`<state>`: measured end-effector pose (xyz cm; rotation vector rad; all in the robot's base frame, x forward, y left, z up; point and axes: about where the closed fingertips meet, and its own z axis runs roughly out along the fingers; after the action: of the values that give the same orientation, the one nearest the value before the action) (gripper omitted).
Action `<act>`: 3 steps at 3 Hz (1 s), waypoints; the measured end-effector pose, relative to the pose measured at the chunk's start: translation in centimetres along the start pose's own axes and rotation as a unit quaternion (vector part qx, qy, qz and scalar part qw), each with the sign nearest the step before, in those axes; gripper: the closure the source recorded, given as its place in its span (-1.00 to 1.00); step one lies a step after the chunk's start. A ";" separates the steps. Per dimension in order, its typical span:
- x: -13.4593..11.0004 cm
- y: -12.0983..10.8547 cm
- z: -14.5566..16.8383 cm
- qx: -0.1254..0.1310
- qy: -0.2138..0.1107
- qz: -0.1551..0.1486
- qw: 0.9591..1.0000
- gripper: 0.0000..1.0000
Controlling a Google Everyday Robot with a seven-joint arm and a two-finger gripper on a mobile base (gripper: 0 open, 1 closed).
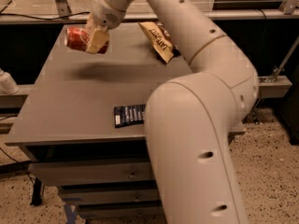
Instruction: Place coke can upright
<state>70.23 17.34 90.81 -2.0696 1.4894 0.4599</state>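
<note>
The coke can, red with white script, lies on its side in the air above the back left of the grey table. My gripper is shut on the coke can, its cream fingers clamped over the can's right end. The can's shadow falls on the table below it. My white arm runs from the gripper across the back and down the right of the view.
A brown-and-cream crisp bag lies at the back of the table, right of the gripper. A flat dark blue packet lies near the front edge. Drawers sit under the table. A white object is at the far left.
</note>
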 end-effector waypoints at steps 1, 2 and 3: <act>1.6 0.2 -3.9 0.053 -0.100 0.068 0.991 1.00; 3.2 1.6 -6.6 0.095 -0.184 0.115 0.972 1.00; 4.9 3.7 -8.0 0.137 -0.257 0.153 0.944 1.00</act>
<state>68.08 7.86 93.57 -1.3678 1.4492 0.7933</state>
